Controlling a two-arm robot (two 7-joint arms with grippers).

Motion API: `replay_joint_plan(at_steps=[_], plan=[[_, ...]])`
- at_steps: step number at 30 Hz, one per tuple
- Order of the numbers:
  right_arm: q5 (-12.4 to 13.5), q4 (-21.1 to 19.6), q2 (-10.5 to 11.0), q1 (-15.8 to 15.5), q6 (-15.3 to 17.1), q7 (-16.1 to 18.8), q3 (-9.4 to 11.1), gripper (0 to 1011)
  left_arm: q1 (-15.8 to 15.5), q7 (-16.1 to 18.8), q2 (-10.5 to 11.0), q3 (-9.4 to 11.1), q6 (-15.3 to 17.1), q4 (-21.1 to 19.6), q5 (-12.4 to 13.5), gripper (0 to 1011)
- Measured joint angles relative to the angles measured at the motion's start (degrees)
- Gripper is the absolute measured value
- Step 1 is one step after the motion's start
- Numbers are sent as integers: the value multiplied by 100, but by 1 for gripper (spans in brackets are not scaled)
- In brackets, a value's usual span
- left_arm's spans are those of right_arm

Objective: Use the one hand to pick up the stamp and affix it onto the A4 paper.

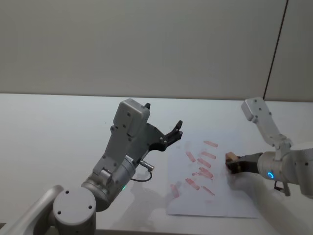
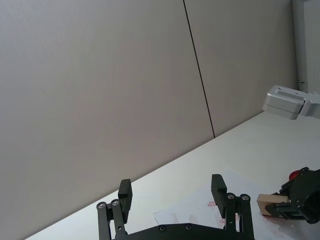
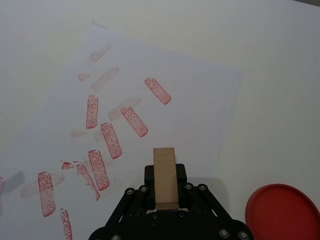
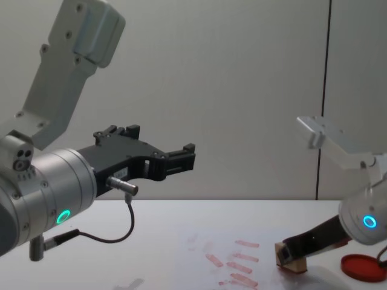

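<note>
My right gripper (image 1: 234,165) is shut on the stamp (image 1: 230,157), a small tan wooden block that sticks out past the black fingers (image 3: 164,165). It sits low over the right part of the A4 paper (image 1: 220,196), a white sheet carrying several oblong red marks (image 3: 200,85). In the chest view the stamp (image 4: 289,260) is close to the surface; I cannot tell if it touches. My left gripper (image 1: 176,129) hangs open and raised in the air left of the sheet, holding nothing (image 2: 172,192).
A flat round red ink pad (image 3: 285,210) lies on the white table just right of the paper, beside my right gripper (image 4: 363,266). A grey wall stands behind the table. The left arm's body and cable hang over the table's left front.
</note>
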Motion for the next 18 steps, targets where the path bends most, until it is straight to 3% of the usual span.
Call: replay_joint_plan(at_steps=[18], plan=[[-163, 193, -64, 58, -40, 85, -61, 218, 0, 0, 0, 0, 0, 0, 0, 1002]])
